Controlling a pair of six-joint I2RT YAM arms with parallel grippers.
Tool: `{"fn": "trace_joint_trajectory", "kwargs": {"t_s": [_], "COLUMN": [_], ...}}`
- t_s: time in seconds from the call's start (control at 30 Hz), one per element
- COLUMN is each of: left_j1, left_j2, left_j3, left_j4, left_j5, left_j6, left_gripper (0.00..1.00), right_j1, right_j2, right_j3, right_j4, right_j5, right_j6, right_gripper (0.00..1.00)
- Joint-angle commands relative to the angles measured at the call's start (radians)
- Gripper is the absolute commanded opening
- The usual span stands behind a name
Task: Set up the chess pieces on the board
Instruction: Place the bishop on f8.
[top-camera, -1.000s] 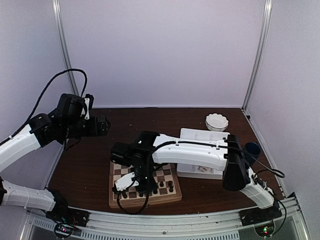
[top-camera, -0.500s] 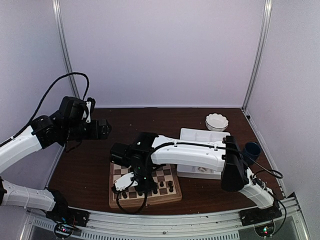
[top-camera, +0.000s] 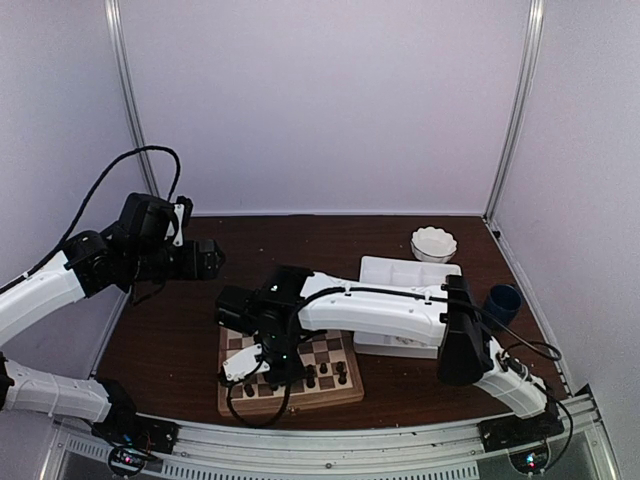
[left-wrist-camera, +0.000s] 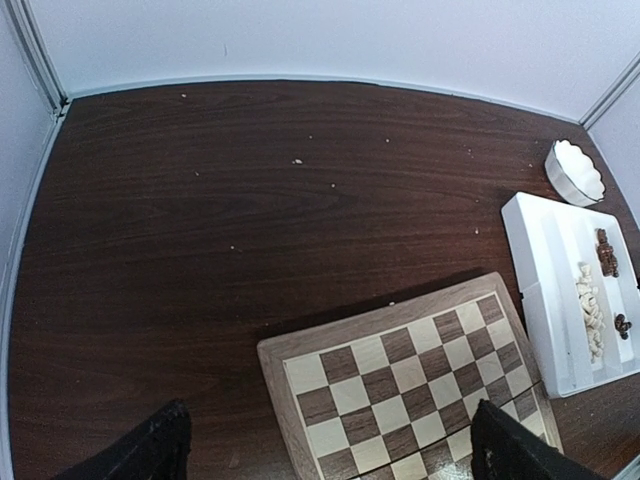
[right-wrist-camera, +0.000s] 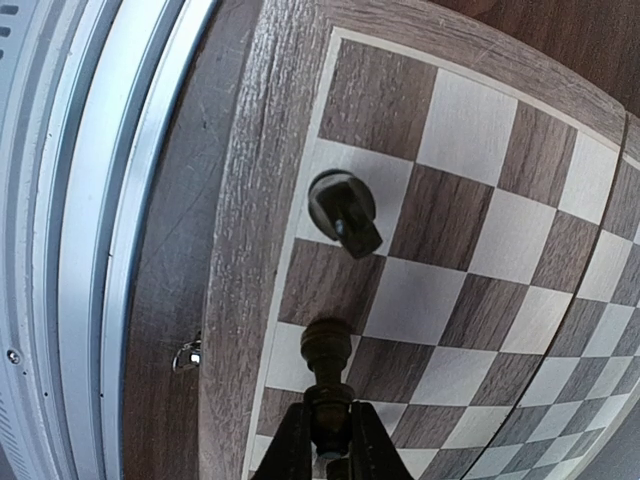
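The board (top-camera: 340, 352) lies near the table's front edge. My right gripper (right-wrist-camera: 327, 440) is shut on a dark brown chess piece (right-wrist-camera: 327, 352). It holds the piece over the squares by the board's framed edge (right-wrist-camera: 262, 200) with the metal clasp (right-wrist-camera: 187, 354). Another dark piece (right-wrist-camera: 343, 208) stands on a light square just beyond it. In the top view the right gripper (top-camera: 270, 368) is low over the board's left part, and a few dark pieces (top-camera: 326, 376) stand to its right. My left gripper (left-wrist-camera: 328, 425) hangs open high above the bare table, behind and left of the board (left-wrist-camera: 420, 380), holding nothing.
A white divided tray (left-wrist-camera: 545, 250) right of the board holds cream pieces (left-wrist-camera: 592, 312) and dark pieces (left-wrist-camera: 604, 250). A white scalloped bowl (top-camera: 433, 243) sits behind the tray (top-camera: 410, 272), a blue cup (top-camera: 503, 300) to its right. Walls close in both sides.
My left gripper has barely moved. The right gripper, still holding the piece, has shifted slightly left over the board.
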Motion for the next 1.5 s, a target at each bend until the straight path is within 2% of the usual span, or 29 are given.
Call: {"fn": "trace_joint_trajectory", "kwargs": {"t_s": [0.0,0.7,0.97,1.2,1.33,1.47], "left_j1": [0.008,0.008,0.008,0.008,0.008,0.008], "left_j2": [0.005,0.014,0.018,0.023,0.027,0.055], "left_j3": [-0.006,-0.008,-0.005,-0.001,0.011,0.042], "left_j4": [0.016,0.017,0.018,0.019,0.026,0.053], "left_j5": [0.013,0.026,0.026,0.031,0.033,0.056], "left_j6": [-0.014,-0.019,-0.017,-0.017,-0.001,0.052], "left_gripper": [0.98,0.98,0.97,0.98,0.97,0.98], "right_j1": [0.011,0.036,0.035,0.036,0.010,-0.067], "right_j2": [0.029,0.046,0.039,0.016,-0.088,-0.262], "right_j3": [0.025,0.042,0.039,0.024,-0.042,-0.159], "right_j4": [0.005,0.025,0.029,0.022,-0.006,-0.035], "right_j5": [0.002,0.025,0.044,0.068,0.064,-0.051], "right_j6": [0.009,-0.001,0.005,0.006,-0.010,-0.030], "right_gripper": [0.14,0.15,0.30,0.33,0.37,0.45]}}
